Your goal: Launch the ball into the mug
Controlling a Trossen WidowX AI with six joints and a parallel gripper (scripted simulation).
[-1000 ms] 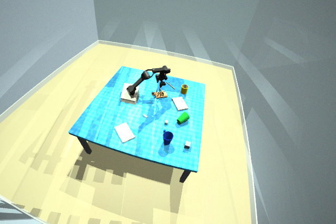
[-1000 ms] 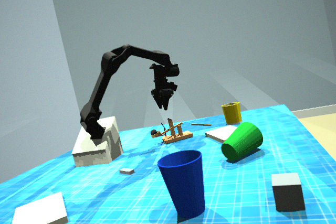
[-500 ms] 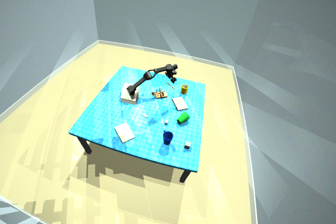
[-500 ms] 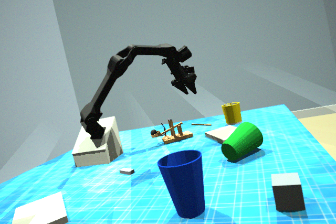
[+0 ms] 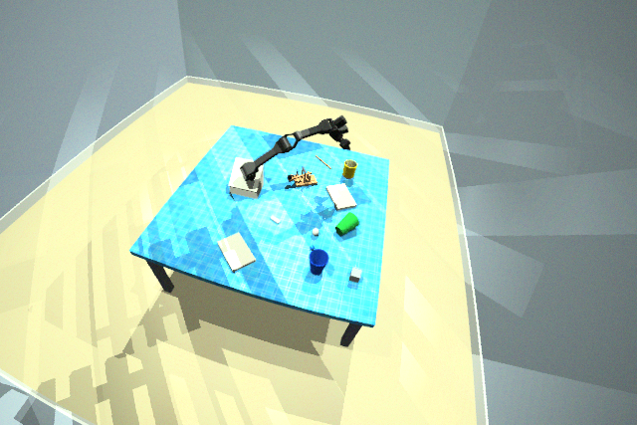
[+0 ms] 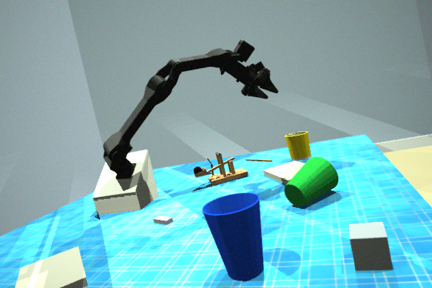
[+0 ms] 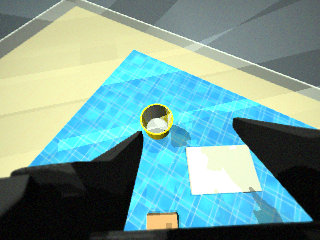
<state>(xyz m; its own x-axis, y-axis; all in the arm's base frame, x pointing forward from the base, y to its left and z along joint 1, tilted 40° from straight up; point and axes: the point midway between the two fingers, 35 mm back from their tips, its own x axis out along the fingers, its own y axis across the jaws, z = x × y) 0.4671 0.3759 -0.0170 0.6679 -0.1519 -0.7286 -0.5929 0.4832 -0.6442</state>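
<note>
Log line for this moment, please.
gripper: open, empty, raised near yellow mug | catapult: on table | pale thing inside mug

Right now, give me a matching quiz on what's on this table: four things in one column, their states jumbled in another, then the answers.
Things:
1. yellow mug
2. green cup
3. blue cup
4. claw

States:
A. lying on its side
B. open, holding nothing, raised off the table
C. upright, nearest the exterior camera
D. upright, with something pale inside in the wrist view

Pairs: 1-D, 2-A, 3-C, 4-B
</note>
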